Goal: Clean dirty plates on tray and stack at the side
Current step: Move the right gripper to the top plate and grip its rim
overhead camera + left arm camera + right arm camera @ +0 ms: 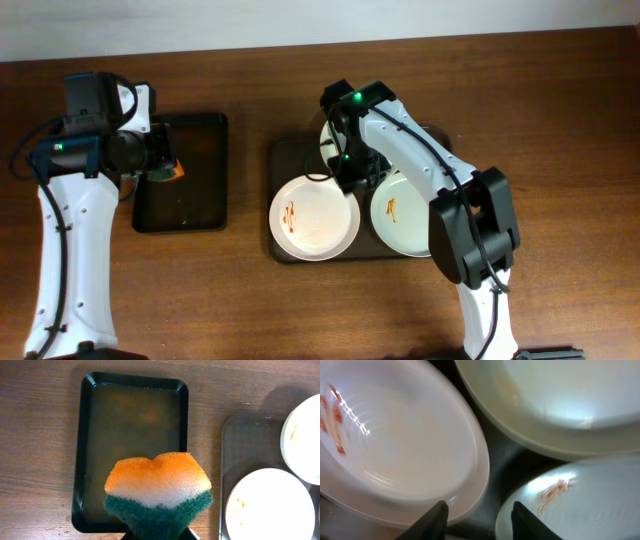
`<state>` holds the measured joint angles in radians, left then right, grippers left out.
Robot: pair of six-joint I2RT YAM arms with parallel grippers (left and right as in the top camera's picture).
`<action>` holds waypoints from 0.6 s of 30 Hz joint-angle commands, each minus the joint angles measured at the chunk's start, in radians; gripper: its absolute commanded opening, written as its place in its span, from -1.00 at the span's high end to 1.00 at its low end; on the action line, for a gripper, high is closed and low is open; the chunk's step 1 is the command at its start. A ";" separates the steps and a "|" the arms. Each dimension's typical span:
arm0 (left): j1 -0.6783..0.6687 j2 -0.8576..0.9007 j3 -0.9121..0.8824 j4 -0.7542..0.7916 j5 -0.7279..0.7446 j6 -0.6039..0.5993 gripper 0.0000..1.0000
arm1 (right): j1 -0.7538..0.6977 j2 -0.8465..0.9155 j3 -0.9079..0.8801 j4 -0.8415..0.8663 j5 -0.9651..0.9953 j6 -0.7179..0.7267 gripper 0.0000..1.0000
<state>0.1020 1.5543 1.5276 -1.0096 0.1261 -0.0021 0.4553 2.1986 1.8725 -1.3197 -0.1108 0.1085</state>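
left end effector (157, 535) clamped on green-and-orange sponge (157, 492); only finger tips visible at lower frame edge, green base of sponge pinched in between them, orange face uppermost. held over small black tray (135, 410).

right end effector (480, 520) spread open, gripping nothing. positioned low over dark brown tray (505, 460), astride the gap between two plates. one finger just beside rim of front-left plate (395, 445), orange-brown smear on plate's far side. other finger near rim of right plate (590, 505), likewise smeared. third plate (560, 400) behind both, largely hidden under right arm in overhead view; smear not clearly discernible.

all three plates inside dark brown tray, side by side, unstacked. both trays on wooden table (300, 320), small black tray apart to the left.
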 commanded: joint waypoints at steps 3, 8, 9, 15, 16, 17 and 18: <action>-0.001 0.003 0.012 0.001 0.008 -0.009 1.00 | 0.008 0.002 -0.093 0.075 -0.010 -0.008 0.16; -0.001 0.003 0.012 0.002 0.008 -0.009 1.00 | 0.008 0.002 -0.166 0.129 -0.011 0.000 0.17; -0.001 0.003 0.012 0.002 0.008 -0.009 1.00 | 0.008 0.002 -0.174 0.134 -0.011 0.000 0.18; -0.001 0.004 0.012 0.001 0.014 -0.010 1.00 | 0.008 0.002 -0.190 0.152 -0.014 0.000 0.55; -0.001 0.004 0.012 0.000 0.016 -0.010 1.00 | 0.008 0.002 -0.200 0.161 -0.014 0.000 0.55; -0.001 0.004 0.012 -0.002 0.016 -0.010 1.00 | 0.009 0.002 -0.215 0.172 -0.014 0.001 0.55; -0.001 0.004 0.012 -0.002 0.016 -0.010 1.00 | 0.009 0.002 -0.239 0.185 -0.017 0.003 0.55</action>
<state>0.1020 1.5547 1.5276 -1.0100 0.1265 -0.0021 0.4553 2.1986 1.6821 -1.1500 -0.1219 0.1051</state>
